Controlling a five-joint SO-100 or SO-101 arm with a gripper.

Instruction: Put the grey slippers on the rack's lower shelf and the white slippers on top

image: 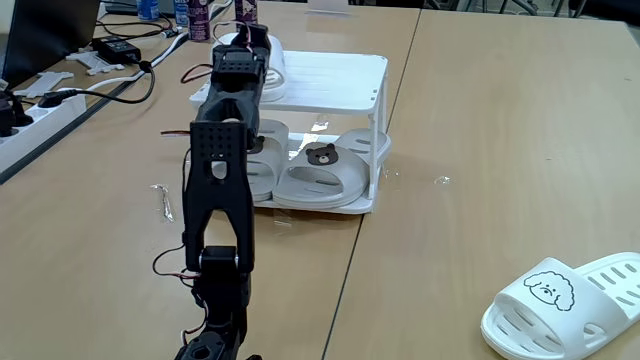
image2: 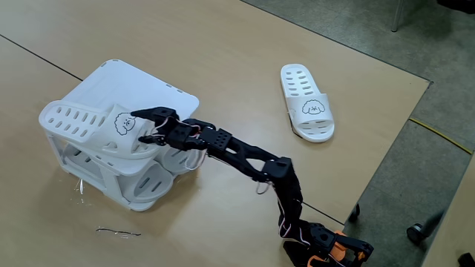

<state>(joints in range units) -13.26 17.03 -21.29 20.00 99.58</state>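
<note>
Small white plastic two-tier rack (image: pixel 335 75): both light grey bear-face rubber slippers (image: pixel 325 175) on its lower shelf (image: pixel 362 205). One white dog-face rubber slipper (image2: pixel 89 126) lies on the rack's top tier, the black gripper (image2: pixel 148 126) part open at its strap. Second white slipper (image2: pixel 306 101) on the table, well apart from the rack.

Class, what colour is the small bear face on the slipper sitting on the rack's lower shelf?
Dark brown, on a light grey slipper; clearest in the fixed view facing the rack.

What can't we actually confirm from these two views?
- Gripper grip: it sits at the white slipper on the rack; contact is too small to judge in that fixed view, and the arm blocks it in the other.
- Left grey slipper: arm covers most of it.
- Second white slipper: cut off by the frame's right edge.
- Lower shelf: mostly hidden under the top shelf.
</note>
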